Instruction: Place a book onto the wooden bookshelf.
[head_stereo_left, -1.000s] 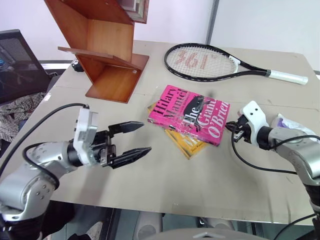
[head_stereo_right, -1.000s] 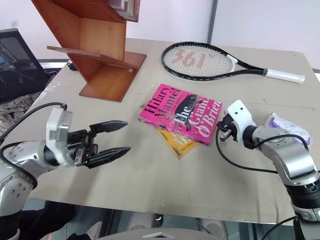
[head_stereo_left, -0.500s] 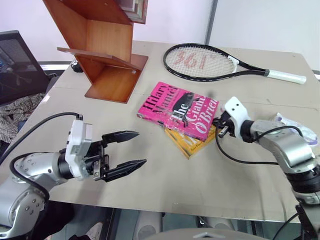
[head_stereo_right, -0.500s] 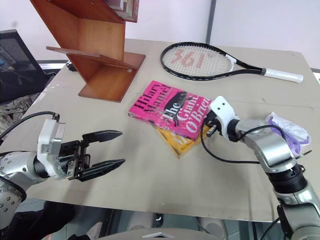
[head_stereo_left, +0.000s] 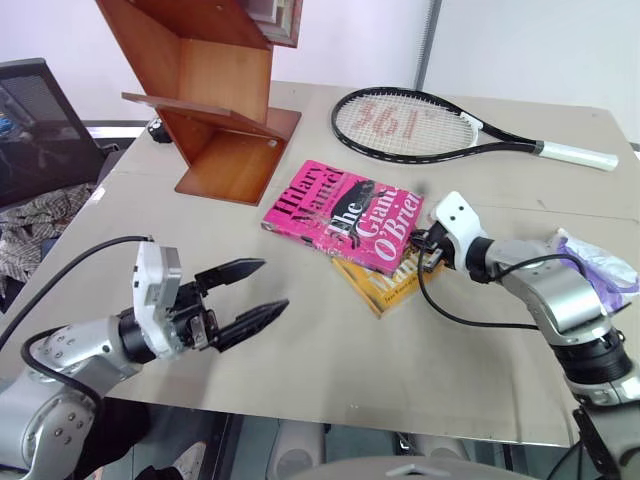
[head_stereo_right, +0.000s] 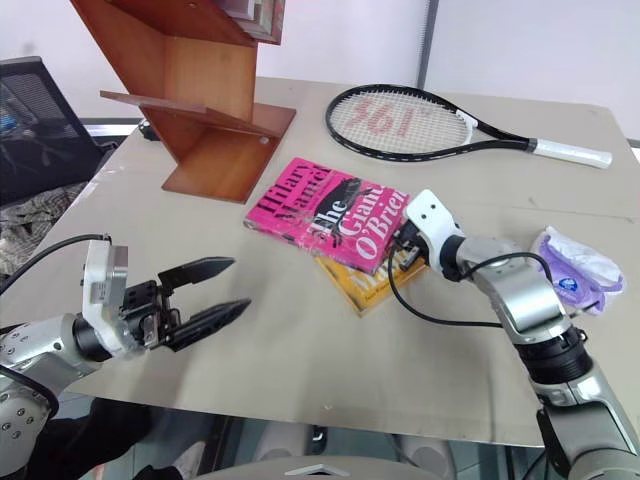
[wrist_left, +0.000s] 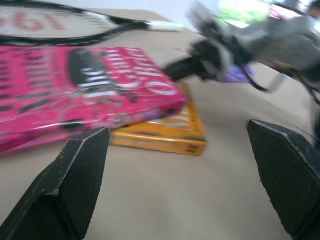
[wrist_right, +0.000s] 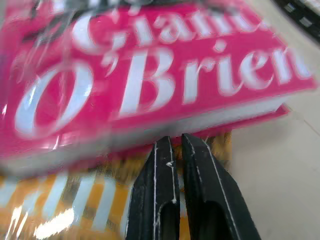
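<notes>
The bright pink paperback book with big white letters lay flat on the pale table, partly on top of a yellow-orange book. It sat near the middle of the table — only a small gap from the tall reddish-brown wooden bookshelf with slanted panels, which stood at the far left corner.

The right gripper had its two black fingers pressed tight together with nothing between them. Their tips were right at the pink book's right edge, over the yellow-orange one (I could not tell if they touched the pages).

The left gripper hung over the near left part of the table, its fingers spread wide and empty, pointing toward the books but well apart from them.

A black tennis racket with a white handle lay at the far side — and a crumpled purple and white wrapper sat near the right edge.
</notes>
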